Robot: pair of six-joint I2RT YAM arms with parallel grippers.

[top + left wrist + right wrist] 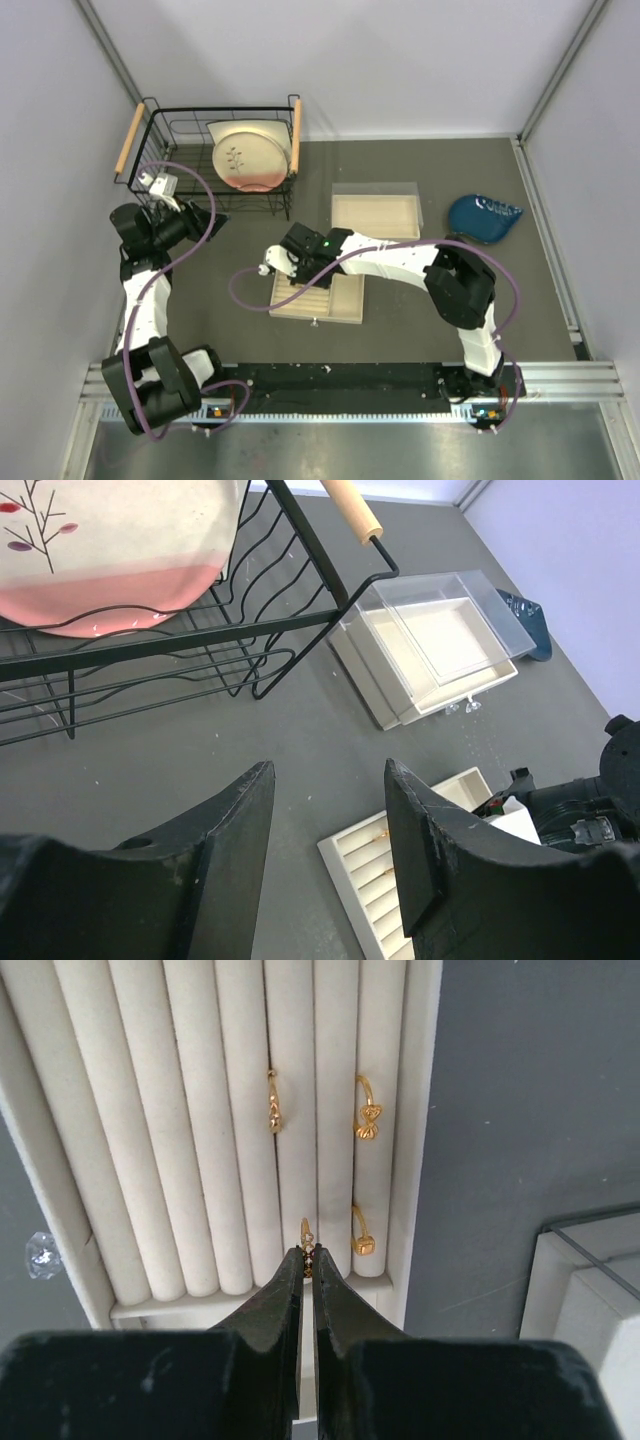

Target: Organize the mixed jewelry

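Note:
In the right wrist view my right gripper (pixel 309 1252) is shut on a small gold ring (pixel 308 1233), held at a slot near the lower edge of the beige ridged tray (pixel 130 1110). Three more gold rings sit in the tray's slots: one (pixel 273 1102) in the middle, a heart-shaped one (pixel 367 1120) to its right and one (pixel 361 1236) beside my fingertips. From above, the right gripper (pixel 293 282) hangs over the tray (pixel 342 300). My left gripper (pixel 205 222) is open and holds nothing, next to the wire basket. The silver hoop is out of view.
A black wire basket (pixel 215 150) with wooden handles holds a patterned plate (pixel 250 155) at the back left. A beige box under a clear lid (pixel 375 212) lies behind the tray. A blue object (pixel 483 215) lies at the right. Walls close in on three sides.

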